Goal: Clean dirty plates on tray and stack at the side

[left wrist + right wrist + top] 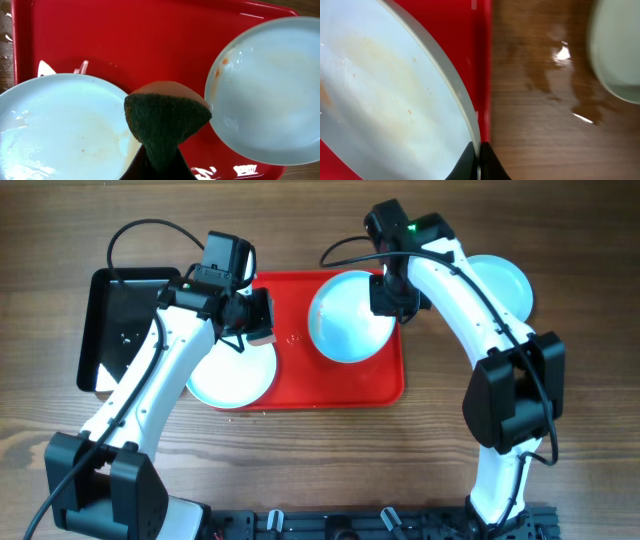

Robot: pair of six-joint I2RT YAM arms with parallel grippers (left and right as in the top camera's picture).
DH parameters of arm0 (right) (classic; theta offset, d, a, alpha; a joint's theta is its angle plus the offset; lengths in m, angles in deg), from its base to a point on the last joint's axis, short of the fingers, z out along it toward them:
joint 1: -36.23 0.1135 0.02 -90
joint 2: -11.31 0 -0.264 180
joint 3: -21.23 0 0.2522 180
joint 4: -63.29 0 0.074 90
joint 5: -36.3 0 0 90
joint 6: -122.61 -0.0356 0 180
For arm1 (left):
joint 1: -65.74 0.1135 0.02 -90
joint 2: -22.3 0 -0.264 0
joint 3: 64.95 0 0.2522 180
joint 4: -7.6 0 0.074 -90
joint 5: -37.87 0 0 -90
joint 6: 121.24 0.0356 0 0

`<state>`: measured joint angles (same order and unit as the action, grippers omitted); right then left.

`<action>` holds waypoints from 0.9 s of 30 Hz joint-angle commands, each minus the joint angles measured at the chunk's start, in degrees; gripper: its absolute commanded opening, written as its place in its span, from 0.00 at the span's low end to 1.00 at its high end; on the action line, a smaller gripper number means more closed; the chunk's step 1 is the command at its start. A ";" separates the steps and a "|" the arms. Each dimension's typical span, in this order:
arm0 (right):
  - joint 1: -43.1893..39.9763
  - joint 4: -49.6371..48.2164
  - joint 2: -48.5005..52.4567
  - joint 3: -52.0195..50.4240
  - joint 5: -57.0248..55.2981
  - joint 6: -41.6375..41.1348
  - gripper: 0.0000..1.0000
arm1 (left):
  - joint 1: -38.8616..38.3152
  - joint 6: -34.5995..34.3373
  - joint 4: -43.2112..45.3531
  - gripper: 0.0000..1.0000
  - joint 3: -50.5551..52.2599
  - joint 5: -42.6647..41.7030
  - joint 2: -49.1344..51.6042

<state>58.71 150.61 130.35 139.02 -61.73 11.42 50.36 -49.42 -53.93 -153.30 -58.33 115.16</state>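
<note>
The red tray (290,385) lies mid-table. One plate (232,375) rests across its left edge, with faint orange specks (60,130). A second plate (345,320) with orange-brown smears (270,90) sits over the tray's right half. My right gripper (388,298) is shut on that plate's right rim, which runs between the fingers (479,162). A third plate (500,280) lies on the table at the right. My left gripper (255,320) is shut on a green sponge (167,120) with a tan back, held above the tray between the two plates.
A black tray (120,330) stands at the far left, beside the red tray. Water patches (560,55) glisten on the wooden table between the red tray's right edge and the third plate (617,50).
</note>
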 commanded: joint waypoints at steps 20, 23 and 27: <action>5.60 2.80 -0.42 0.31 -8.07 -4.31 0.04 | -0.26 -2.05 27.85 0.04 1.55 -3.15 22.67; 5.60 2.54 -0.42 0.31 -8.04 -4.35 0.04 | -0.37 -2.27 26.91 0.04 1.57 -3.21 24.35; 5.60 2.14 -0.42 0.31 -7.26 -4.33 0.04 | -1.88 -2.23 24.63 0.04 1.57 -3.19 26.01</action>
<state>64.43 153.06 130.35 138.99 -68.98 8.17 50.06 -51.12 -27.35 -152.16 -60.82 138.94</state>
